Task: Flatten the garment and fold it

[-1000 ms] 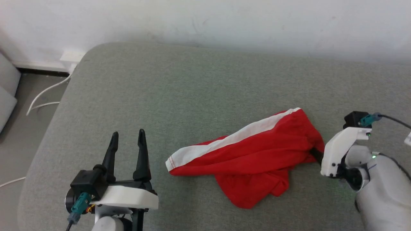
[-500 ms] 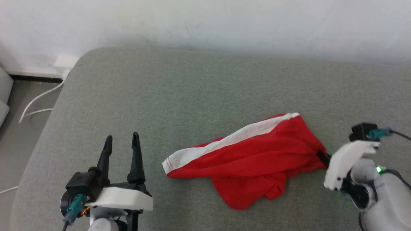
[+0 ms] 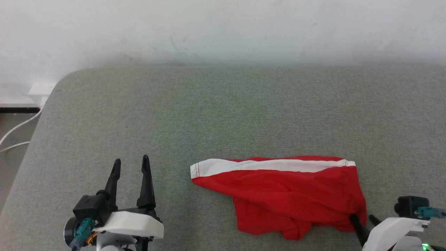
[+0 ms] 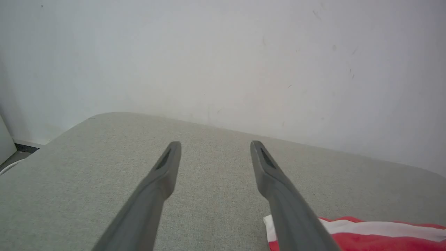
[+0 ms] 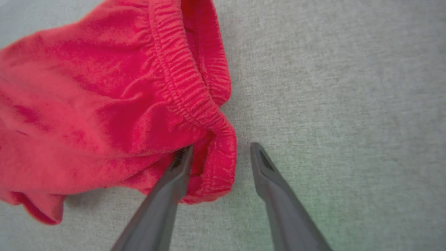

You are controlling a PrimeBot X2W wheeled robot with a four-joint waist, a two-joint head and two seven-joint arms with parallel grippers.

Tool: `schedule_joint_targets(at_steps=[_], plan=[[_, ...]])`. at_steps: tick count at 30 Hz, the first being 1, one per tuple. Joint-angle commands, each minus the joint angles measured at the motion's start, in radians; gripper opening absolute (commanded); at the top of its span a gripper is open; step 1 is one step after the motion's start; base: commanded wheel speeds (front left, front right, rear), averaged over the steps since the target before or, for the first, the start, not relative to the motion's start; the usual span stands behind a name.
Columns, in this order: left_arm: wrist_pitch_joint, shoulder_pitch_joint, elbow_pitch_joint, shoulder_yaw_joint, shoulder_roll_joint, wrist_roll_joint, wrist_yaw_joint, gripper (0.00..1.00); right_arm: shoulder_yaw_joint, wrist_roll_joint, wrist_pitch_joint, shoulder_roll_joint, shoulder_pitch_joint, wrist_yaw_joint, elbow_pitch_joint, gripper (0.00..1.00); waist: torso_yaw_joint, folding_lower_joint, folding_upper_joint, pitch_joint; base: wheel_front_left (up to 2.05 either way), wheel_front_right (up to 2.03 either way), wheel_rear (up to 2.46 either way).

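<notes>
One pair of red shorts (image 3: 278, 188) lies on a grey pad (image 3: 209, 111), crumpled rather than flat. Its long axis runs left to right across the head view. A single white stripe (image 3: 271, 165) runs along the far edge of the shorts. The stitched leg hem (image 3: 195, 170) is at the left end and the elastic waistband (image 5: 181, 80) at the right end.

Two grippers are at work, four dark fingers in all. The right gripper (image 3: 363, 220) sits at the near right corner of the shorts and is much the closer of the two. Its fingers are spread moderately and grip nothing. In the right wrist view, one finger (image 5: 174, 181) has its tip tucked into the fold of the waistband and the other rests over bare pad. The rounded waistband corner (image 5: 216, 167) bulges into the gap between them. The left gripper (image 3: 130, 164) hovers well apart from the shorts, off their hem end and slightly nearer the robot. It is empty, with its fingers parted wider.

The next move probably depends on that waistband corner, since closing the right fingers would pinch it. The left arm would then have to travel rightward to the hem before both could draw the fabric taut along its length. The bunched lower leg (image 3: 271, 223) suggests the flattening has barely started.
</notes>
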Motion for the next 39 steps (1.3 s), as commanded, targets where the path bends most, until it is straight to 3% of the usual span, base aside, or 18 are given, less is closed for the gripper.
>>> schedule_joint_targets(at_steps=[1,7,14,22,34,35,37,39], plan=[[-0.005,0.002,0.007,0.01,-0.002,0.009,-0.002,1.0,-0.012,-0.016,-0.048,0.013,0.015,-0.001,-0.029,1.0,-0.007,0.0001,0.0,-0.001,0.0,0.0,0.0],[-0.005,0.012,0.011,0.02,-0.002,0.009,0.003,1.0,-0.043,-0.021,-0.118,0.026,0.004,-0.001,-0.107,1.0,-0.02,0.0001,0.0,-0.009,0.0,0.0,0.0],[-0.005,0.0,0.015,0.015,-0.002,0.006,0.004,1.0,-0.036,-0.014,0.001,-0.014,-0.151,-0.001,-0.123,1.0,-0.021,0.0001,0.0,0.001,0.0,0.0,0.0],[-0.005,-0.029,0.005,0.002,-0.002,-0.003,0.003,1.0,0.033,0.065,0.26,-0.101,-0.381,-0.001,0.08,1.0,0.013,0.0001,0.0,0.054,0.0,0.0,0.0],[-0.005,-0.062,0.002,-0.011,-0.002,-0.022,0.008,1.0,0.107,0.08,0.412,-0.114,-0.503,-0.001,0.378,1.0,0.031,0.0001,0.0,0.115,0.0,0.0,0.0],[-0.005,-0.063,0.004,-0.011,-0.002,-0.022,0.008,1.0,0.112,0.08,0.424,-0.113,-0.5,-0.001,0.396,0.77,0.031,0.0001,0.0,0.115,0.0,0.0,0.0],[-0.005,-0.063,0.009,-0.012,-0.002,-0.019,0.008,1.0,0.123,0.084,0.442,-0.111,-0.497,-0.001,0.422,0.0,0.03,0.0001,0.0,0.113,0.0,0.0,0.0],[-0.005,-0.063,0.023,-0.015,-0.002,-0.014,0.003,1.0,0.138,0.09,0.453,-0.11,-0.494,-0.001,0.434,0.0,0.029,0.0001,0.0,0.107,0.0,0.0,0.0]])
